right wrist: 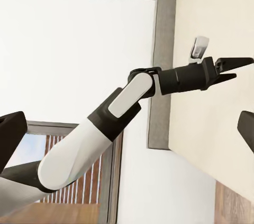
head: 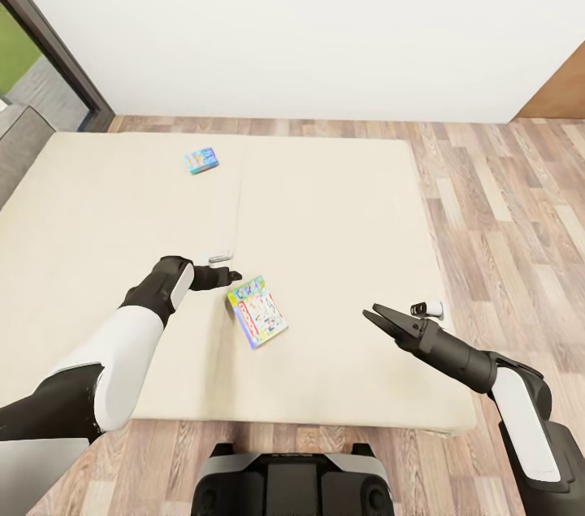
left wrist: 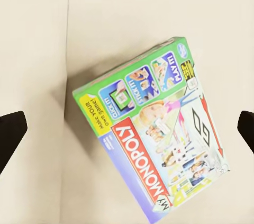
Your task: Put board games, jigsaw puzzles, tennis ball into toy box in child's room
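The beige bed (head: 341,256) carries a Monopoly box (head: 257,311) and small blue box (head: 201,161).

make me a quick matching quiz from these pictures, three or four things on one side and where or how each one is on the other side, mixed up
Things:
1. Monopoly box
2. small blue game box
3. left claw
4. right claw

Places or states:
A. open over the bed's right part
B. far side of the bed
C. open, just left of a game box
D. near side of the bed, by the left claw

Pairs: 1-D, 2-B, 3-C, 4-A

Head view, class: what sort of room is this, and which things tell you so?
Probably a bedroom: a wide beige bed on a wood-plank floor against a white wall, with two board games, a Monopoly box and a smaller blue box, lying on the mattress.
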